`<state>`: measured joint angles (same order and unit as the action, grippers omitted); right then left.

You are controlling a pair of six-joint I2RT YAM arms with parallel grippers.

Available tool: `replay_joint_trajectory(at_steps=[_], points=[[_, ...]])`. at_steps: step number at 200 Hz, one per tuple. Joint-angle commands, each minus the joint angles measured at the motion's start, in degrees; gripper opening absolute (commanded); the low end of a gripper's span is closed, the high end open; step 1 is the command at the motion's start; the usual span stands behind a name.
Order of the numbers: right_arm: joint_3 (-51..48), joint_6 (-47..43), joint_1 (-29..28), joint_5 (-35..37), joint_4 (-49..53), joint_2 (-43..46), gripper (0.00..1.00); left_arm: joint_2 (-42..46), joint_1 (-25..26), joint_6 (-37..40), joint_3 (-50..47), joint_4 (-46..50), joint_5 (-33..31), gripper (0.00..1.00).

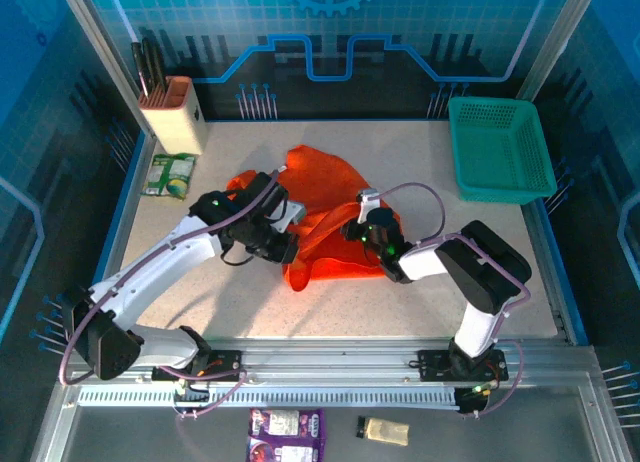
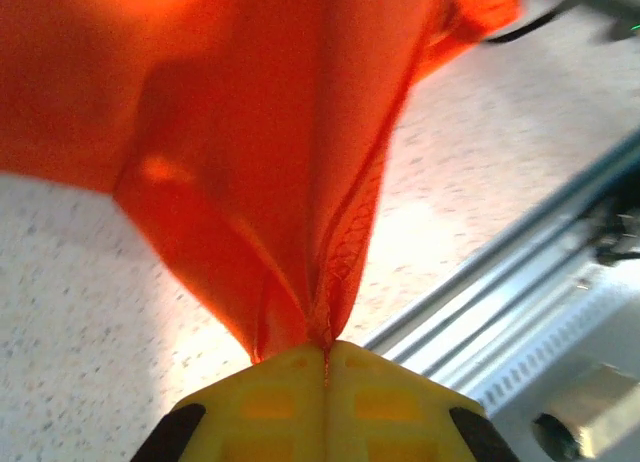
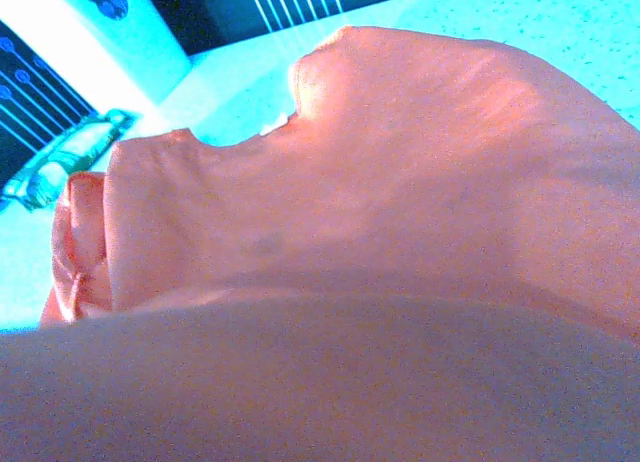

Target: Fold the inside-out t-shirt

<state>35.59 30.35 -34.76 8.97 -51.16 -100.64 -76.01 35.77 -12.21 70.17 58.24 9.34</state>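
The shirt lies crumpled at mid-table, bunched between the two arms. In the left wrist view its cloth is drawn up into a taut cone that narrows into the left gripper, whose yellow fingers are clenched on a pinch of seam. The right gripper sits against the shirt's right side. Orange folds lie close before its wrist camera, and I cannot tell whether its jaws are parted or holding cloth. The table is pale and speckled. A green basket stands at the far right corner, well apart from the shirt. A tan holder stands far left, with a green packet just in front of it.
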Motion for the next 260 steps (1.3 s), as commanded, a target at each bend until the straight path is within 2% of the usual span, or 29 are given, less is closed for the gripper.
replay_joint_trajectory(at_steps=[1,27,36,50,69,86,115,142,178,198,218,230,246,260], points=[[-0.8,2.7,3.0,-5.2,2.2,3.9,0.28,-2.1,-0.6,-3.1,-2.7,-1.7,-8.0,0.00],[-1.3,2.4,3.9,-9.1,10.0,8.6,0.22,-9.0,-0.7,-1.7,-2.3,-4.8,-12.7,0.03],[-1.1,2.4,4.0,-9.9,13.1,10.1,0.20,-11.0,-0.7,-1.1,-1.8,-6.4,-13.3,0.07],[0.0,3.1,4.2,-10.3,18.7,11.6,0.17,-12.5,-0.7,0.8,-0.7,-9.4,-12.1,0.18],[2.8,4.5,4.3,-10.9,26.5,12.7,0.15,-12.0,-0.6,4.1,0.7,-13.5,-8.4,0.42],[5.2,5.7,4.5,-12.3,32.0,12.8,0.13,-11.0,-0.2,7.4,3.0,-15.4,-6.8,0.52],[9.3,7.4,5.0,-14.8,40.7,12.1,0.12,-11.0,2.2,11.4,5.6,-17.5,-6.3,0.54],[11.6,10.2,5.8,-17.9,44.8,11.9,0.13,-15.8,6.3,14.1,7.2,-20.0,-8.9,0.55],[13.4,11.6,6.1,-20.3,48.2,13.0,0.12,-20.4,7.1,13.8,6.0,-24.4,-15.5,0.63],[13.7,11.7,6.0,-20.6,49.2,13.6,0.12,-21.9,7.1,14.8,6.1,-26.2,-15.0,0.65],[13.9,11.7,6.0,-20.7,50.1,13.9,0.12,-24.2,7.1,15.8,8.4,-25.2,-13.9,0.64],[13.9,11.7,6.0,-20.6,50.3,14.1,0.12,-25.1,7.1,16.1,9.3,-24.9,-14.9,0.57],[14.1,11.5,6.0,-20.1,51.3,14.4,0.12,-24.9,7.0,16.4,10.1,-24.5,-15.9,0.29],[14.5,10.6,5.9,-18.5,53.4,14.9,0.13,-23.6,6.9,16.6,10.4,-24.4,-15.4,0.12]])
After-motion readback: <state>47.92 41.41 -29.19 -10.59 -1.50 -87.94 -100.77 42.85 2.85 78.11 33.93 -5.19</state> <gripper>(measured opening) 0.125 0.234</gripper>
